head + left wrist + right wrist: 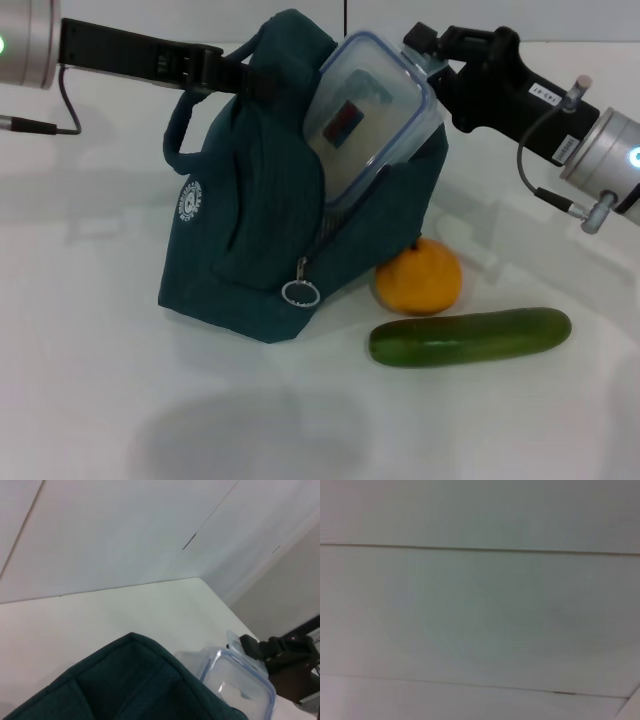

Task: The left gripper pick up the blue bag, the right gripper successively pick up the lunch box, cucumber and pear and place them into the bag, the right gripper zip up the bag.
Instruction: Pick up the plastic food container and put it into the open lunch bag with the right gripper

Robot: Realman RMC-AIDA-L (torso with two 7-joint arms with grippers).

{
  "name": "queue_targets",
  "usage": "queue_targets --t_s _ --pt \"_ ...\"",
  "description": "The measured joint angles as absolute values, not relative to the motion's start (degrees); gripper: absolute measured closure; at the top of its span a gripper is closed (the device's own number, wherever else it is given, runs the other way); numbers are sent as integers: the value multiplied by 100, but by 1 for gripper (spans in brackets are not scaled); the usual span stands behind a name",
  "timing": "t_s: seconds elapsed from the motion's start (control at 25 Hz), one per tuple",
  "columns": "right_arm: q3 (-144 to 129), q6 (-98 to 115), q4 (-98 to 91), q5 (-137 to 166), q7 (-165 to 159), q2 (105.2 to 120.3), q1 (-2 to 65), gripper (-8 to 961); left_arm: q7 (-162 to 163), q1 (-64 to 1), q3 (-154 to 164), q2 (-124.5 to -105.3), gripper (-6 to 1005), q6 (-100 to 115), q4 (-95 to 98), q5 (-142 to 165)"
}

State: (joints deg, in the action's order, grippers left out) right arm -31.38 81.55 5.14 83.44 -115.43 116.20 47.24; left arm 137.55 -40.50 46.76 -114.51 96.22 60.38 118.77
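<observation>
The blue bag stands on the white table, its top pulled up and leaning, its mouth open on the side where the zipper runs down to a metal ring pull. A small white round logo shows on its near face, and one loop handle arches out from the bag's upper edge.

The lunch box sits tilted in the bag's mouth — its lower part inside the opening, its blue-rimmed lid and red-and-teal label facing outward above the fabric. In the left wrist view the bag's top edge fills the foreground with a corner of the lunch box just past it.

The right gripper is at the box's upper corner, beside the bag's top, and seems to touch the lid's rim; it is pinching the box. The left gripper reaches the bag's top at the handles — its tips are hidden by fabric, but it is gripping the bag.

The pear rests on the table touching the bag's lower edge below the box. The cucumber lies just in front of the pear, apart from the bag.
</observation>
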Motion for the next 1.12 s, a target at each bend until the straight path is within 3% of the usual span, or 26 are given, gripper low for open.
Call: queue_targets --t_s 0.44,1.12 --pt "-3453 7964 404 8669 -11540 11620 5083 855 13755 -4154 4695 -11466 942 9634 6038 11874" --pt "-3703 7637 138 8747 -11540 11619 5043 856 13753 -4138 4697 -11465 942 9651 6038 11873"
